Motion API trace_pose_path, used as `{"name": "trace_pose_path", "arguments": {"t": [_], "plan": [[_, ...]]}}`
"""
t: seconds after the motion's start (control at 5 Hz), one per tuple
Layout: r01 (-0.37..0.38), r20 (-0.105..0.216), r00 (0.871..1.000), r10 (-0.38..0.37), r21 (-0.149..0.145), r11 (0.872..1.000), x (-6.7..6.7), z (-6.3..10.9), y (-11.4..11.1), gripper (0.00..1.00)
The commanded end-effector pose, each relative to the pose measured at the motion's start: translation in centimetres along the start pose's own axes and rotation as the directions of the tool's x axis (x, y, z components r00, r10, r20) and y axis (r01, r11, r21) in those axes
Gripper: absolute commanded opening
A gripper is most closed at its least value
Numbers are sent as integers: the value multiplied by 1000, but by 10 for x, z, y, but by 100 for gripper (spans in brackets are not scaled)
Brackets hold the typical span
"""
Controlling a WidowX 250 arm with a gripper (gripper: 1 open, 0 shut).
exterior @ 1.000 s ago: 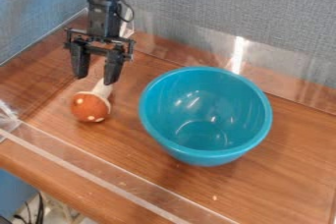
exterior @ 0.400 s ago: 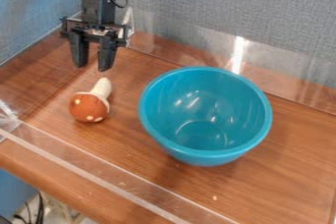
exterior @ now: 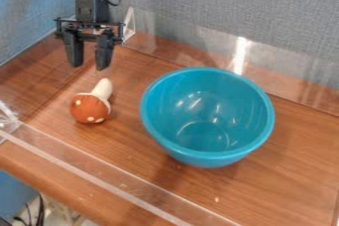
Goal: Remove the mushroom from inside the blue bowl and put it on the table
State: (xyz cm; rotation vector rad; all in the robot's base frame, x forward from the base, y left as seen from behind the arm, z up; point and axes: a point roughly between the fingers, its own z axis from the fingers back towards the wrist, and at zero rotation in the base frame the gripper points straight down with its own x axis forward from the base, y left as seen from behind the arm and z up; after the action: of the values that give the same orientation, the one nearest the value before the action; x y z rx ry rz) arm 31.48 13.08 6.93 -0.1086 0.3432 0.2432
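The mushroom lies on its side on the table, left of the blue bowl, orange-brown cap toward the front and cream stem pointing back. The bowl stands upright with nothing visible inside. My gripper hangs above and behind the mushroom, near the back left wall, fingers pointing down. Its jaws stand apart with nothing between them, and it is clear of the mushroom.
Low clear acrylic walls run along the front and back edges of the table. A grey fabric wall rises behind. A blue box side stands at the far left.
The gripper has risen and drawn back to the left. The mushroom stays lying on the table.
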Motion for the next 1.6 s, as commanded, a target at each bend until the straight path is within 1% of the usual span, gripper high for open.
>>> {"name": "trace_pose_path", "arguments": {"t": [0.0, 0.6, 1.0, 1.2, 1.4], "plan": [[-55, 102, 993, 57, -20, 998, -12, 38, 4, 100], [22, 111, 994, -19, -21, 1000, -14, 38, 4, 100], [41, 121, 992, -36, -33, 999, -20, 26, -5, 100], [27, 127, 992, -21, -47, 999, -23, 24, 1, 100], [124, 185, 975, -121, -5, 992, -31, 43, 2, 100]]}}
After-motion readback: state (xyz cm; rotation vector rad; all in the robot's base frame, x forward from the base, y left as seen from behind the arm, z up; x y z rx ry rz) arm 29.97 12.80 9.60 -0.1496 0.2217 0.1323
